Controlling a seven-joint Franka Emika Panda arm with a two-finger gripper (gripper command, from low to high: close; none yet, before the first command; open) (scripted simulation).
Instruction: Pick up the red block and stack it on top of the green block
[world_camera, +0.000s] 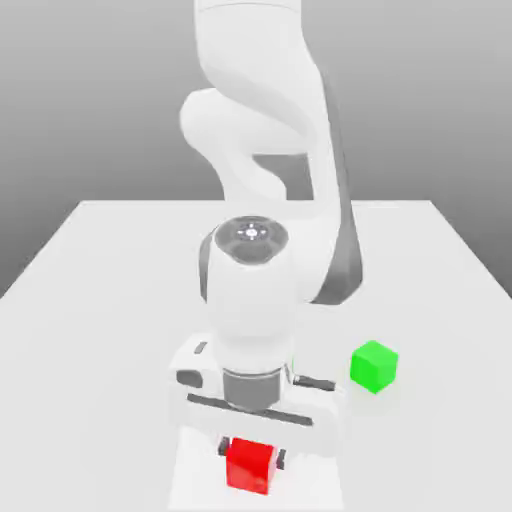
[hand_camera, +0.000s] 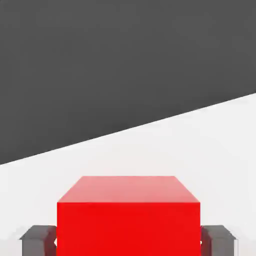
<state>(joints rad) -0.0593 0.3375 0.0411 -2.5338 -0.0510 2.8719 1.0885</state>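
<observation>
Fingers (world_camera: 251, 459) around red block (world_camera: 249, 465), green block (world_camera: 374, 366) apart.

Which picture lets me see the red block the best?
The hand view: the red block looks big there, with a dark finger pressed on each side. In the exterior view the red block is small, under the hand, near the green block.

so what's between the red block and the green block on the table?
Nothing: in the exterior view, bare white table separates the red block, which the gripper is shut on, from the green block.
</observation>
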